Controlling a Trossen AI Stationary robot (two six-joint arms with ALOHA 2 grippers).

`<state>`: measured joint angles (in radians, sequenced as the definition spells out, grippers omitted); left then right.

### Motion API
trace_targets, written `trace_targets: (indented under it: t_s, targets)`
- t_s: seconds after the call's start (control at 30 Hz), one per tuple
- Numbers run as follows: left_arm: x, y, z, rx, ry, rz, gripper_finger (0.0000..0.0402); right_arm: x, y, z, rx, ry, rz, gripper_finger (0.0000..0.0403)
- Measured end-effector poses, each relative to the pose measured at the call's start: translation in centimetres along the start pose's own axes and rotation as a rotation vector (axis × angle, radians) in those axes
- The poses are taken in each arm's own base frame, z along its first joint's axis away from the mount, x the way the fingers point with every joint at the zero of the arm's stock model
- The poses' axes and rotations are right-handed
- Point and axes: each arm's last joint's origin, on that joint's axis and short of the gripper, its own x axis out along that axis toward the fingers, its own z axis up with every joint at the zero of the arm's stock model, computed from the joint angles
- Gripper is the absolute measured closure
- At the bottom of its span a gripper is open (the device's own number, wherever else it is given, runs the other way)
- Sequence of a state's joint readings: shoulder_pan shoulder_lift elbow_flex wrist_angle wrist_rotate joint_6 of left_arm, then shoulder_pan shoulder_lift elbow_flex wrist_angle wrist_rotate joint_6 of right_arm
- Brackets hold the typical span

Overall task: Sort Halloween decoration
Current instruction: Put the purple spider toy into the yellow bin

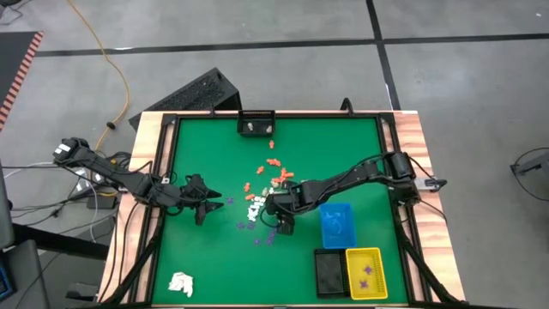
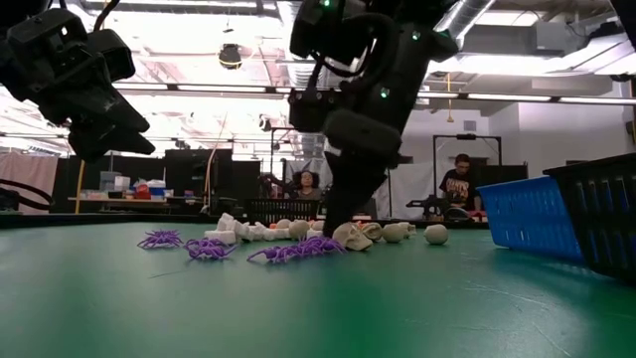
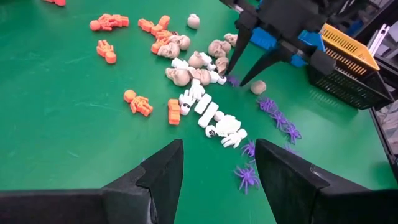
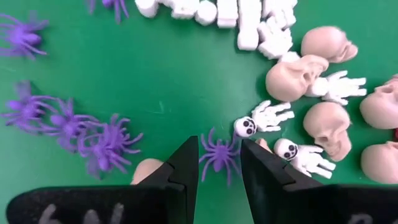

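My right fingers (image 4: 186, 171) are dark, matt plastic with a faint sheen on their edges. Between them lies a purple spider (image 4: 219, 152) of soft-looking, slightly glossy plastic. At two o'clock from it, the cream skulls (image 4: 292, 78) are smooth and satiny, and the white skeletons (image 4: 270, 115) are hard, shiny plastic. The table (image 1: 197, 146) is covered in a matt green mat, framed with bare pale wood (image 1: 150, 150). The blue tray (image 1: 336, 225) is ribbed plastic.
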<state>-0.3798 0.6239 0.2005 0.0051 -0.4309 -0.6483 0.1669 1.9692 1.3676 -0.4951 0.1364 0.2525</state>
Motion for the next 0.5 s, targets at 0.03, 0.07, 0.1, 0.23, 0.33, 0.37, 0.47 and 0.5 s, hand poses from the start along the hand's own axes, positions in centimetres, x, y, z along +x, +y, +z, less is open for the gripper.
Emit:
trace_targets:
  t_s: [0.03,0.07,0.1,0.23,0.33,0.37,0.47,0.5]
  targets:
    - [0.0,0.0,0.0,0.0,0.0,0.0,0.0213,0.1,0.0,-0.1,-0.001,0.007,-0.002,0.0284]
    - [0.0,0.0,0.0,0.0,-0.001,0.0,0.0213,0.6,0.1,-0.2,-0.002,0.013,-0.003,0.0284]
    - [0.0,0.0,0.0,0.0,0.0,0.0,0.0213,0.9,0.1,-0.1,-0.001,0.008,-0.001,0.0284]
    - [0.0,0.0,0.0,0.0,0.001,0.0,0.0213,1.5,0.2,-0.4,0.0,0.03,-0.006,0.0284]
    - [0.0,0.0,0.0,0.001,0.003,0.001,0.0213,1.5,0.2,-0.5,0.006,0.032,-0.02,0.0287]
    - [0.0,0.0,0.0,0.002,0.005,0.002,0.0213,1.5,0.2,-0.5,0.013,0.032,-0.032,0.0292]
    - [0.0,0.0,-0.1,0.002,0.006,0.003,0.0213,1.4,0.1,-0.6,0.023,0.034,-0.053,0.0316]
    - [0.0,0.0,-0.1,0.002,0.006,0.003,0.0213,1.4,0.1,-0.6,0.022,0.037,-0.054,0.0327]
